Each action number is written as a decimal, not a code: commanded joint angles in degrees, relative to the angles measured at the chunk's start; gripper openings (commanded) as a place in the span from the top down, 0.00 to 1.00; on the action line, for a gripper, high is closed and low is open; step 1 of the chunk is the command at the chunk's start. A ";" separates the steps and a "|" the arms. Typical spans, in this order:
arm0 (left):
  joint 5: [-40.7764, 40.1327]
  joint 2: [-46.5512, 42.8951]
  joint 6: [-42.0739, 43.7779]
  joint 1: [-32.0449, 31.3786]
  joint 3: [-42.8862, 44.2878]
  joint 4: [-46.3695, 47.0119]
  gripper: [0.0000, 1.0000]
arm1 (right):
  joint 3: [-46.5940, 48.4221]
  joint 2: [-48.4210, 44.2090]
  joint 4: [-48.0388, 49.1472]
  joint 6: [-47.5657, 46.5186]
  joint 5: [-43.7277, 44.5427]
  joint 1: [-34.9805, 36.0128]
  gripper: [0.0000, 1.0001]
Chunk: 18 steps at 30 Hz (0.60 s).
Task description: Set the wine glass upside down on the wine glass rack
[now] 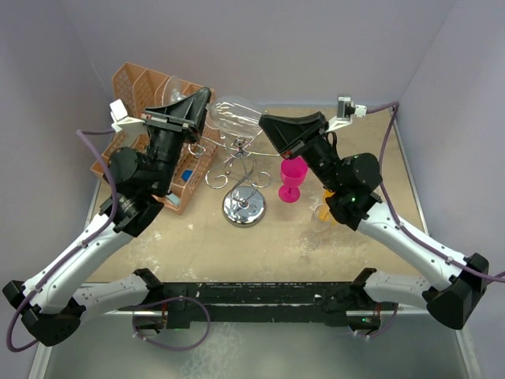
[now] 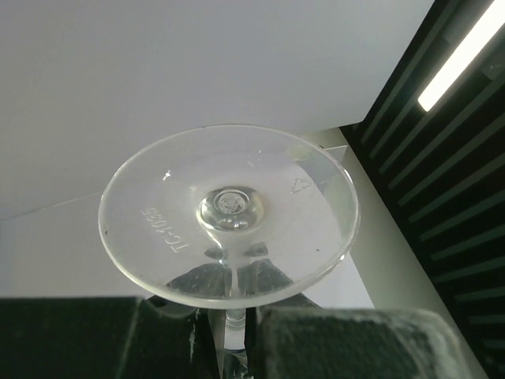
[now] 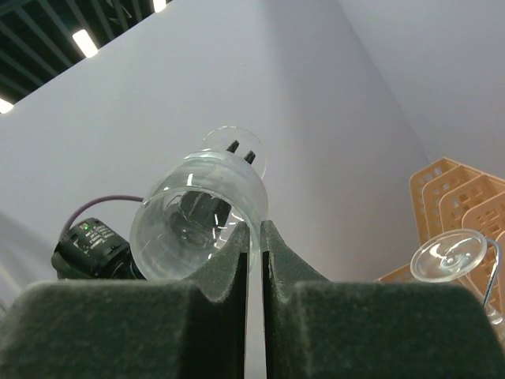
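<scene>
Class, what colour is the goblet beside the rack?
The goblet is bright pink; the top external view shows it best.

Left arm (image 1: 87, 253): raised, angled inward.
Left gripper (image 2: 234, 328): closed on wine glass (image 2: 229, 213) stem.
Right arm (image 1: 410, 237): raised, angled inward.
Right gripper (image 3: 254, 268): pinching the glass rim.

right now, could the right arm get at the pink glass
Probably not yet: the right gripper is shut on the rim of the clear wine glass, which the left gripper also holds. The pink glass stands free beside its forearm, so likely reachable after release.
</scene>
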 commanded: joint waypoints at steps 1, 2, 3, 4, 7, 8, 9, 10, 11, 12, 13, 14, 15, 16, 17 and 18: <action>2.22 -0.52 6.47 -0.20 2.49 3.43 1.00 | 0.89 -3.35 -1.66 1.74 -1.12 0.73 0.83; 2.37 -0.45 8.06 -0.23 3.50 2.94 1.00 | 0.95 -4.11 -3.88 1.68 0.28 0.71 0.72; 2.51 -0.37 9.71 -0.23 4.29 2.40 1.00 | 1.03 -4.87 -6.90 1.64 2.22 0.69 0.64; 2.88 -0.30 11.43 -0.21 5.23 1.79 1.00 | 1.24 -5.62 -10.20 1.00 4.24 0.71 0.57; 4.97 0.27 17.21 -0.22 8.49 -0.03 1.00 | 1.49 -8.66 -19.82 -1.25 9.35 0.76 0.45; 6.10 0.60 18.94 -0.23 9.83 -1.21 1.00 | 1.50 -9.81 -22.22 -1.80 10.47 0.75 0.42; 7.64 1.11 21.13 -0.20 11.33 -2.45 1.00 | 1.62 -10.95 -24.68 -2.26 11.43 0.74 0.41; 8.94 1.44 23.16 -0.18 12.81 -4.04 1.00 | 1.75 -12.14 -27.00 -2.61 12.42 0.69 0.40; 9.87 1.76 24.92 -0.23 14.26 -5.94 1.00 | 1.95 -13.33 -29.23 -2.95 13.48 0.71 0.39; 11.32 2.12 27.07 -0.16 15.67 -7.74 1.00 | 2.37 -14.47 -31.41 -3.15 14.34 0.69 0.38; 12.70 2.24 29.08 -0.18 16.94 -9.60 1.00 | 2.68 -15.59 -33.14 -3.23 15.02 0.73 0.37; 13.80 2.51 31.00 -0.22 18.14 -11.73 1.00 | 3.03 -16.64 -34.79 -3.46 15.45 0.73 0.37; 15.35 2.54 32.79 -0.21 19.04 -13.43 1.00 | 3.43 -17.50 -36.10 -3.74 15.60 0.70 0.37; 16.88 2.59 34.90 -0.16 19.95 -15.17 1.00 | 3.88 -18.09 -37.62 -3.98 15.57 0.71 0.37; 18.46 2.68 36.94 -0.21 20.85 -17.26 1.00 | 4.77 -18.50 -39.16 -4.18 15.63 0.69 0.36; 19.92 2.79 38.78 -0.22 21.79 -19.44 1.00 | 5.49 -18.71 -40.51 -4.31 15.73 0.68 0.36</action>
